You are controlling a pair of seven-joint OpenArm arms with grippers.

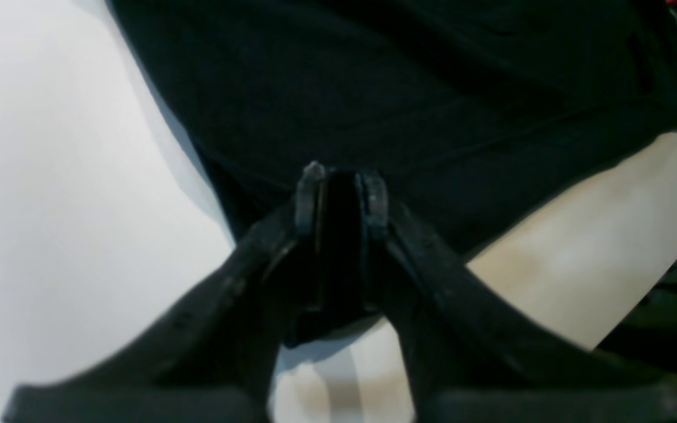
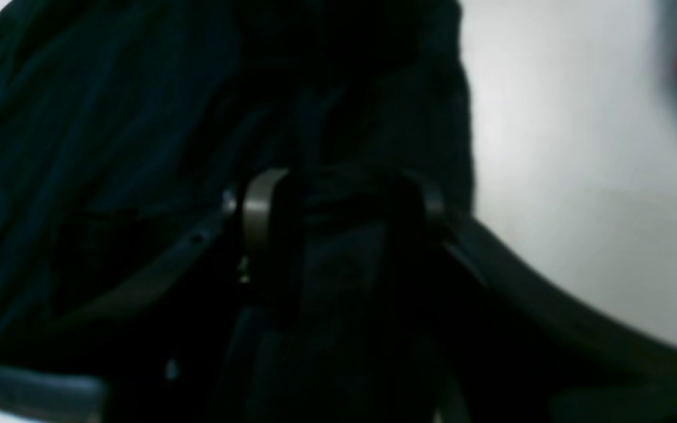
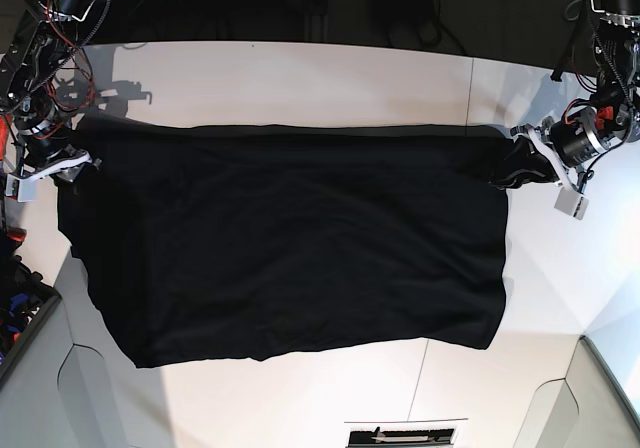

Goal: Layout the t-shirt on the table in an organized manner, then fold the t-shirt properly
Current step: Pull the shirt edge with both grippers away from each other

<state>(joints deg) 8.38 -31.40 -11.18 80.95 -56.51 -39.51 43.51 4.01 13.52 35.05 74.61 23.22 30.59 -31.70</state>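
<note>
The black t-shirt [image 3: 290,248] lies spread across the middle of the white table [image 3: 300,78], its right edge pinched by the left tool [image 1: 341,176] at the frame's right, while the right tool [image 2: 338,205] at the left edge holds the fabric bunched between its fingers.

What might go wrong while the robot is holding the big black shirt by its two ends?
1. The left pincer pinches only a thin corner of the t-shirt, so the cloth may slip free if pulled.
2. The right pincer stands wider with bunched cloth between its fingers; that end may drop and wrinkle.
3. The shirt's near edge lies slanted on the table, so a fold from here may come out crooked.
</note>
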